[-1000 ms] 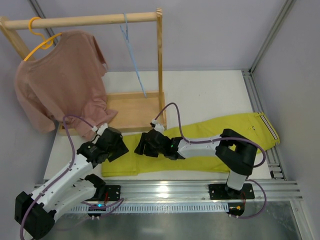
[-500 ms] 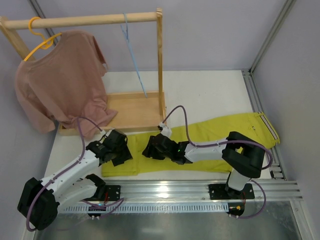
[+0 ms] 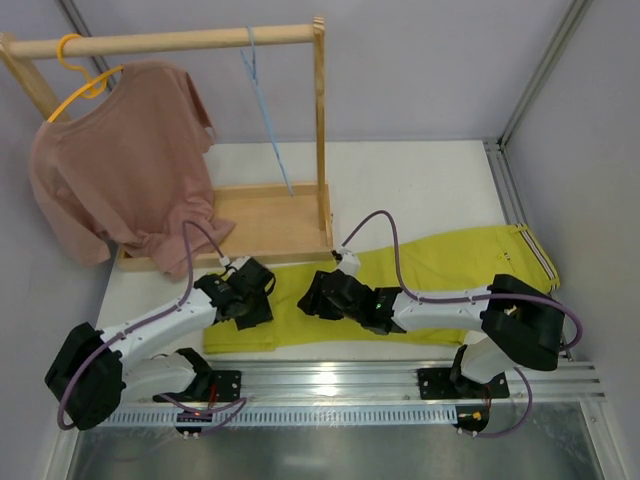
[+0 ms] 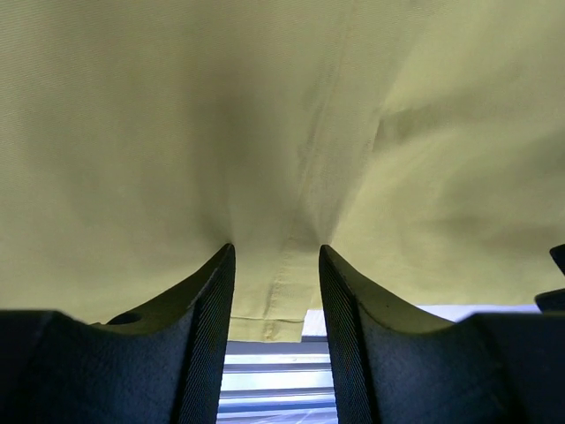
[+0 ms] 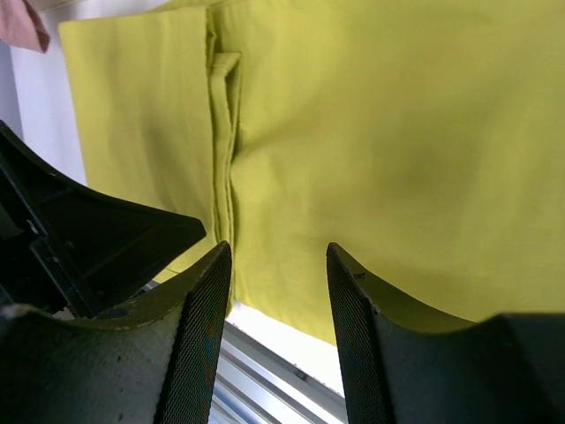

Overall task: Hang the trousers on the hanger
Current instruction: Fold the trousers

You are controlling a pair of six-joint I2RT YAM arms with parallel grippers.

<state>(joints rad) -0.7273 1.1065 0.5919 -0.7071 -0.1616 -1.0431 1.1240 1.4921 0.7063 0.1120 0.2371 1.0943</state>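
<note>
top external view: my left pincer (image 3: 254,300) and right pincer (image 3: 320,297) both sit jaws apart, the left on the hem end and the right further along the trousers (image 3: 450,258), which lie flat running left-to-right, with the blue hanger (image 3: 266,112) well behind on the rail (image 3: 170,42).

White table (image 3: 420,190) bears flat trousers (image 3: 450,262) and wooden rack base (image 3: 265,220).

Matt woven cloth trousers (image 4: 265,132), ribbed black fingers (image 4: 207,353), probably plastic, wooden rail (image 3: 170,42)

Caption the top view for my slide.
Left arm and right arm reach low over the flat trousers; the blue hanger hangs bare on the rail.
</note>
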